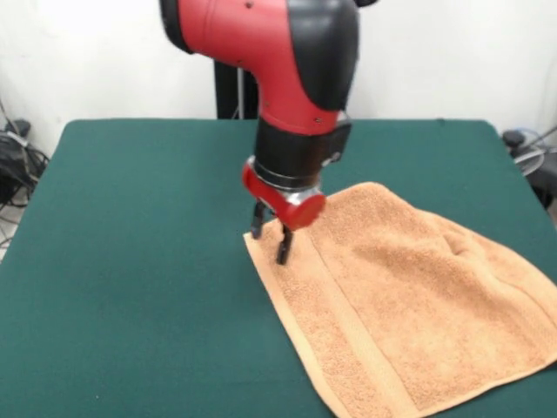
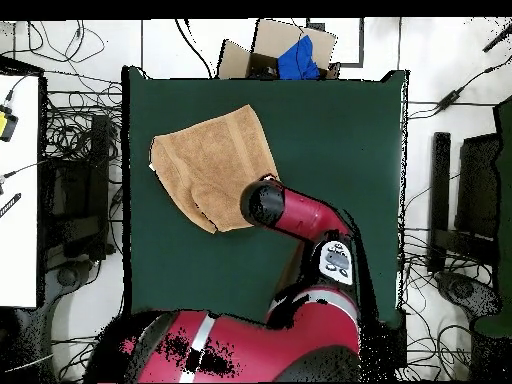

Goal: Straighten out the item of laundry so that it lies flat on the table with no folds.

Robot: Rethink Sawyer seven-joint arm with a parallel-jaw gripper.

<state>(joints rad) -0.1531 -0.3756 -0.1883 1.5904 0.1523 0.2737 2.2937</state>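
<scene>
**Claw at the towel's corner**

The claw (image 1: 271, 237) hangs from a red and black arm (image 1: 278, 52), its two dark fingers (image 1: 284, 247) pointing down with a narrow gap between them, parted and holding nothing. The tips sit right at the towel's (image 1: 409, 305) left corner; whether they touch the cloth is unclear.

The towel is peach-orange terry, nubby and soft, a rough four-sided shape set at an angle. A flat woven band (image 1: 348, 331) runs along one edge. Shallow wrinkles rise near its far right side, and its lower edge runs out of the front view.

It lies on the bench (image 1: 130, 261), a dark green felt-like rectangle. In the overhead view the towel (image 2: 210, 165) sits in the bench's (image 2: 340, 130) upper left part, the arm (image 2: 295, 212) covering one corner.
</scene>
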